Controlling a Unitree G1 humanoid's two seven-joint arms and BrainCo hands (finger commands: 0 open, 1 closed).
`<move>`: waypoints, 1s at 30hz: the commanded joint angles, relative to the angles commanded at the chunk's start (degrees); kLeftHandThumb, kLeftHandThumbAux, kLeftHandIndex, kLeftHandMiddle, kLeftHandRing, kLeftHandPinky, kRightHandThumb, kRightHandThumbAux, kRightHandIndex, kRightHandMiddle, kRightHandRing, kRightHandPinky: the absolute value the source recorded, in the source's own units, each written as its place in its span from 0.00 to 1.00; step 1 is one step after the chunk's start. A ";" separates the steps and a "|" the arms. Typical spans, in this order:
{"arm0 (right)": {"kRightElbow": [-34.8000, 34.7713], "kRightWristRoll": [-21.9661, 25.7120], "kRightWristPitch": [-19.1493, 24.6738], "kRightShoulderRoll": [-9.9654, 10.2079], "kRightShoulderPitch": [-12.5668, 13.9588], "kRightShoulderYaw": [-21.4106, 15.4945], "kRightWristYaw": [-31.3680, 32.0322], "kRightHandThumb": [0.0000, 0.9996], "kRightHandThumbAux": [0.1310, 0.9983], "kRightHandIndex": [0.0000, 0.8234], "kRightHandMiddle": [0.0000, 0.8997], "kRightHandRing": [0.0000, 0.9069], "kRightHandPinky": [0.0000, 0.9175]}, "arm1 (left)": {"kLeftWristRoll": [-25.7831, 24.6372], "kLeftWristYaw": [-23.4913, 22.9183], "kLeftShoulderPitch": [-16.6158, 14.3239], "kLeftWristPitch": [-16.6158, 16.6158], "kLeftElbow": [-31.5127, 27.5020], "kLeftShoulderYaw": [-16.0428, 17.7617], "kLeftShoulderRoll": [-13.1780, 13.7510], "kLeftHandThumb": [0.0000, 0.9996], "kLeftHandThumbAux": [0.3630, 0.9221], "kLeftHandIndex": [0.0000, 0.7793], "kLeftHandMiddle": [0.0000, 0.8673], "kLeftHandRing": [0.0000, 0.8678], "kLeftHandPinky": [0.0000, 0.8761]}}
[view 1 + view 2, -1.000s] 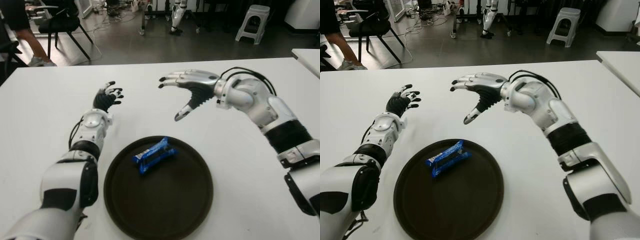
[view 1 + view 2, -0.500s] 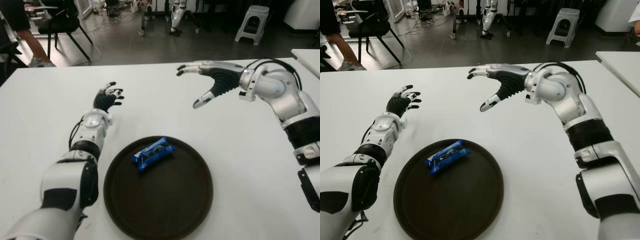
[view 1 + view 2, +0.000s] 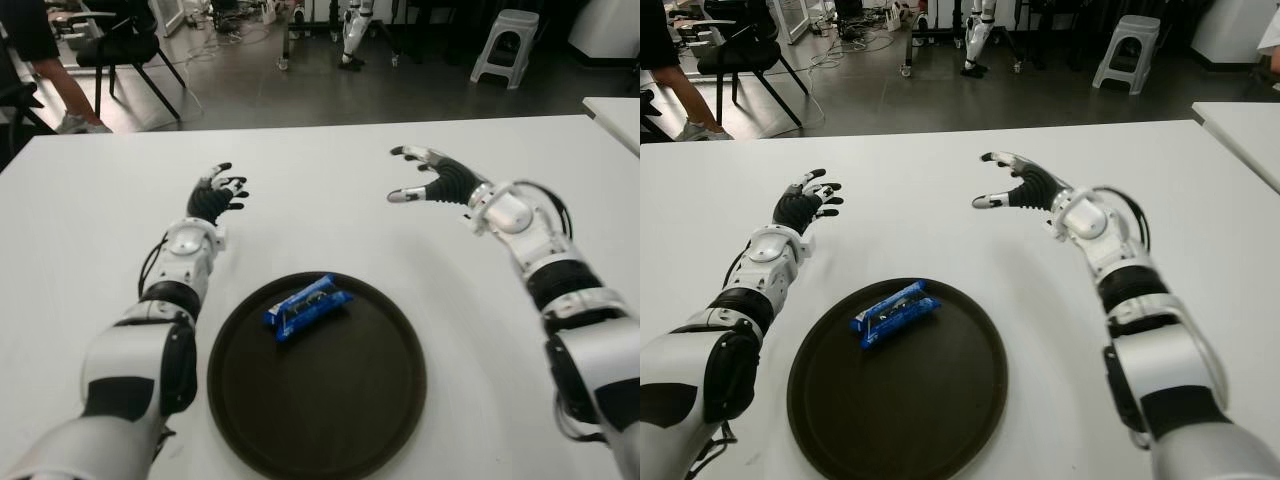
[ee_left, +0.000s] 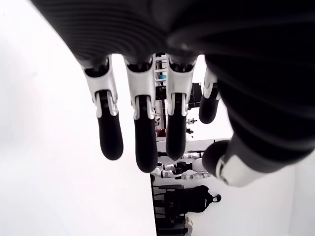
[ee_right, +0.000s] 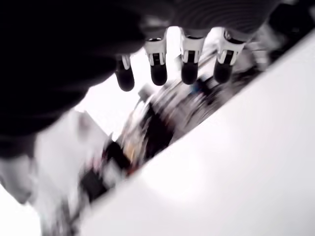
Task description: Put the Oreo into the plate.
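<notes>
The right robot hand (image 3: 432,180) is pulling back rightward, fingers spread and empty; the Oreo (image 3: 307,308) is lying in the plate (image 3: 330,420). The left robot hand (image 3: 214,196) is hovering open over the bench (image 3: 90,220).

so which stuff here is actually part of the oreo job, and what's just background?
Job:
- Oreo pack, lying inside the plate
- plate
- right hand, open, empty, above the table behind the plate
- left hand, open, empty, idle left of the plate

Background:
- white table
- chair, stool, a person's legs on the floor behind
</notes>
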 joint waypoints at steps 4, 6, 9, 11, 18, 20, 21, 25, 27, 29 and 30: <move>-0.01 1.16 0.58 0.71 -0.62 -1.65 1.58 0.07 0.54 0.14 0.18 0.18 0.19 | 0.13 0.17 0.07 0.02 0.00 -0.09 -0.02 0.53 0.53 0.19 0.35 0.41 0.43; 0.16 0.86 0.88 0.78 -1.32 -1.88 2.06 0.07 0.54 0.15 0.18 0.17 0.19 | 0.36 0.23 0.10 0.02 0.01 -0.30 0.01 0.53 0.53 0.19 0.35 0.41 0.42; 0.37 -0.03 1.24 0.90 -2.66 -1.87 2.30 0.08 0.54 0.14 0.17 0.15 0.16 | 0.66 0.34 0.17 -0.02 0.02 -0.58 0.08 0.52 0.52 0.20 0.36 0.41 0.42; 0.38 -0.60 0.86 1.05 -2.84 -1.86 2.35 0.08 0.54 0.14 0.17 0.15 0.15 | 0.75 0.35 0.23 -0.11 0.02 -0.66 0.12 0.52 0.52 0.21 0.36 0.41 0.42; 0.46 -2.09 -1.10 0.90 -2.39 -1.09 2.58 0.04 0.53 0.05 0.10 0.08 0.06 | 1.06 0.55 0.34 -0.36 0.02 -1.07 0.30 0.49 0.55 0.20 0.36 0.41 0.42; 0.66 -2.46 -1.28 0.54 -2.03 -1.10 2.66 0.04 0.54 0.03 0.08 0.06 0.04 | 1.21 0.66 0.36 -0.38 0.02 -1.19 0.35 0.48 0.56 0.20 0.36 0.41 0.42; 0.75 -2.68 -1.29 0.37 -1.90 -1.13 2.67 0.03 0.54 0.02 0.08 0.06 0.04 | 1.29 0.69 0.36 -0.38 0.03 -1.22 0.38 0.48 0.57 0.20 0.36 0.41 0.42; 0.85 -3.40 -1.31 0.28 -1.94 -1.21 2.48 0.02 0.55 0.00 0.03 0.02 0.01 | 1.48 0.72 0.36 -0.48 0.01 -1.28 0.42 0.49 0.59 0.20 0.36 0.41 0.43; 0.83 -3.83 -1.50 0.36 -2.02 -1.08 2.07 0.02 0.56 0.00 0.02 0.01 0.01 | 1.43 0.67 0.34 -0.52 -0.01 -1.22 0.41 0.49 0.61 0.20 0.36 0.40 0.42; 0.77 -4.34 -1.88 0.57 -2.12 -0.79 1.28 0.02 0.56 0.00 0.01 0.00 0.00 | 1.30 0.59 0.32 -0.50 -0.01 -1.10 0.37 0.49 0.61 0.20 0.36 0.41 0.43; 0.65 -4.68 -2.33 1.04 -2.18 -0.54 0.34 0.03 0.56 0.00 0.00 0.00 0.00 | 1.22 0.56 0.34 -0.50 -0.01 -1.01 0.36 0.49 0.61 0.20 0.35 0.41 0.43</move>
